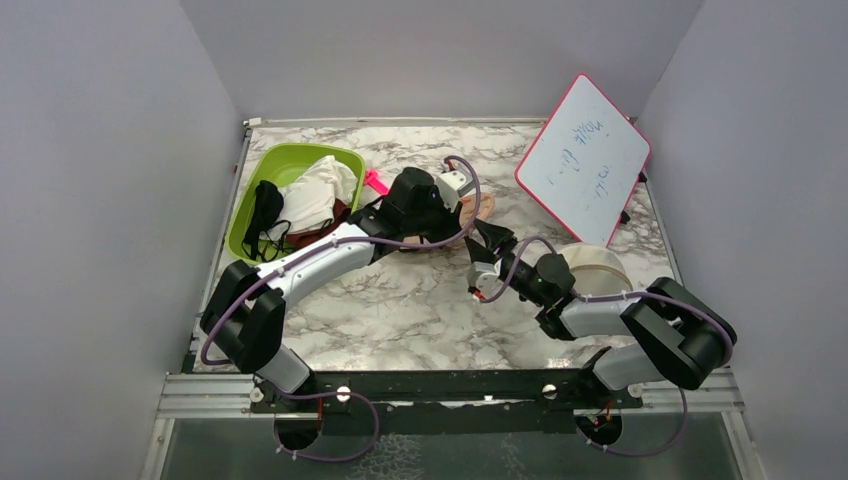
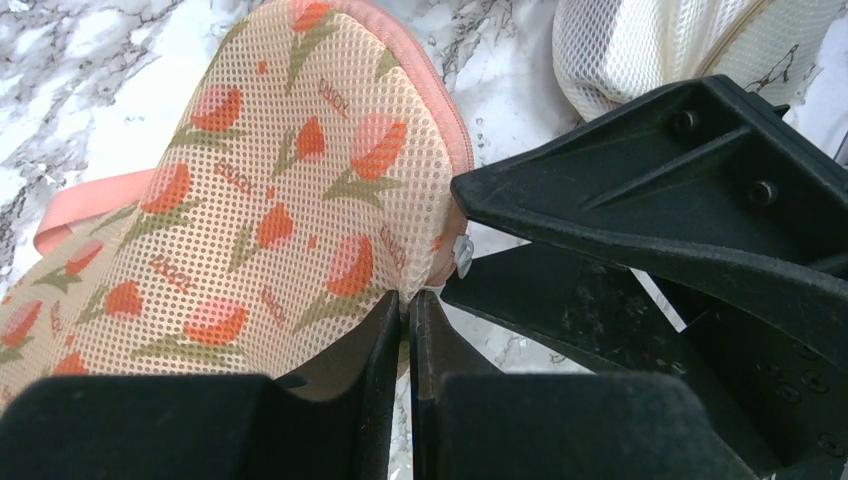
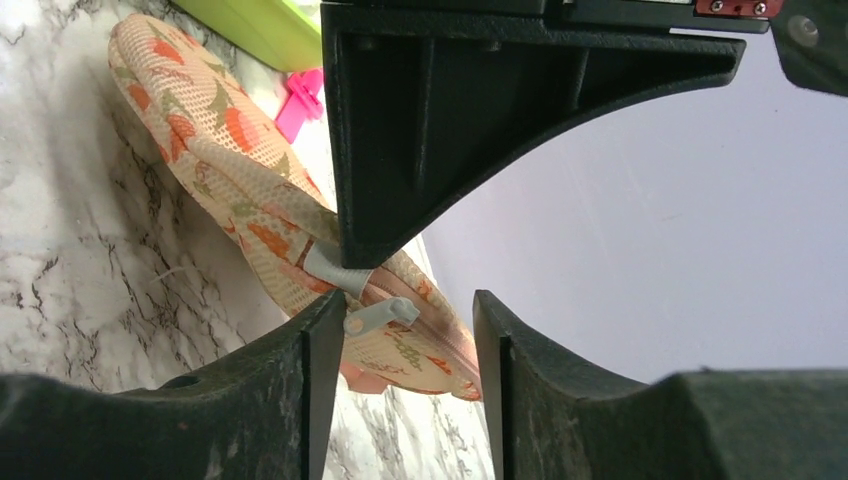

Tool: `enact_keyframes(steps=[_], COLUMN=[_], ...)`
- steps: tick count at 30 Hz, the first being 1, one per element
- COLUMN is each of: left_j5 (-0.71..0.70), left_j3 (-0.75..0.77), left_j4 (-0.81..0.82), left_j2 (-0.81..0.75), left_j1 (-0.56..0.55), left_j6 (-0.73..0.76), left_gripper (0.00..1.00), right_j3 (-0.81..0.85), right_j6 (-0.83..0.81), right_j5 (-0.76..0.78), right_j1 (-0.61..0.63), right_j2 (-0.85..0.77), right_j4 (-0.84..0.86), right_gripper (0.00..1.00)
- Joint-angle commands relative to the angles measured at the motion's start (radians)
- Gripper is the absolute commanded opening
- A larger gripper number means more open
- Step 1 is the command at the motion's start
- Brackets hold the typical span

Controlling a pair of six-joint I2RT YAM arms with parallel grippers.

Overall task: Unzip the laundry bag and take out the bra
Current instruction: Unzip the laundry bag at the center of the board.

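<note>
The flat peach mesh laundry bag [image 2: 270,200], printed with orange-and-green flowers, is held up above the marble bench [image 1: 400,300] near the lime-green plastic tub [image 1: 290,158]. The left claw [image 2: 405,335] is pressed together, pinching the bag's pink-edged rim. The right claw [image 3: 405,315] is spread, with the grey zipper pull [image 3: 378,315] between its fingers.
</note>
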Motion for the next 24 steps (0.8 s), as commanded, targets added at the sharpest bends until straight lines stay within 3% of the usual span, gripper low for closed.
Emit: enact_keyframes(steps=[1,13,24], left_j5=[0.035,0.029,0.031], left_j3=[0.031,0.032,0.033], left_j4=[-0.005,-0.009,-0.01], left_j2=[0.013,0.009,0.008], left_j1=[0.006,0.006,0.006], left_j6=[-0.009,-0.005,-0.007], left_gripper=[0.0,0.0,0.0], right_j3=[0.009,-0.005,-0.016], right_j6=[0.012,0.032,0.051], right_j5=[0.029,0.047,0.083], right_j1=[0.006,0.006,0.005], right_j2=[-0.048,-0.05,-0.017], right_j4=[0.015,0.026,0.082], right_gripper=[0.46,0.43,0.3])
